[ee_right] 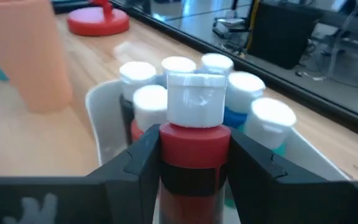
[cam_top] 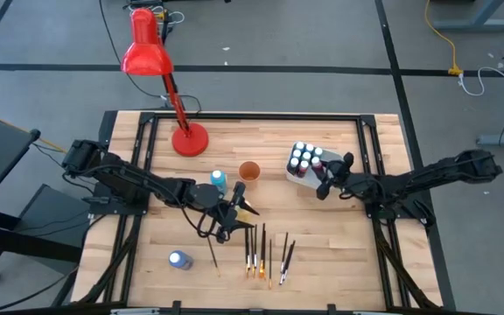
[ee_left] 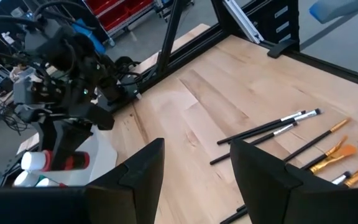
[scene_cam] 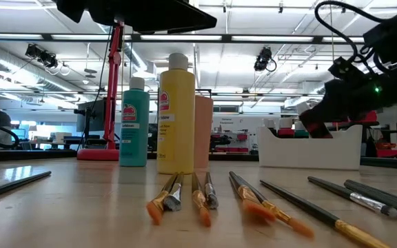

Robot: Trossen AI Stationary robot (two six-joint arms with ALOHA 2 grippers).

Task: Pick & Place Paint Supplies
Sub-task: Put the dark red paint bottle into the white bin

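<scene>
I'm seeing paintbrushes (scene_cam: 198, 196) lying nearest, fanned on the table (cam_top: 322, 262). My left gripper (cam_top: 239, 208) is hovering above them, fingers apart, empty. Farther off, my right gripper (ee_right: 194, 158) is clamping a red bottle (ee_right: 194, 146), apparently over the white tub (cam_top: 297, 175) of bottles.

Robotics lab, open hall, ceiling pipes (scene_cam: 19, 52), parts shelves (scene_cam: 236, 141), floor cables (cam_top: 475, 79)

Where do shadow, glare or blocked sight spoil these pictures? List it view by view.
High view: even light, soft shadows under both arms. Low view: bright ceiling lights behind; the left arm is a dark shape on top. Right wrist view: the red bottle in the right gripper hides part of the tub.
</scene>
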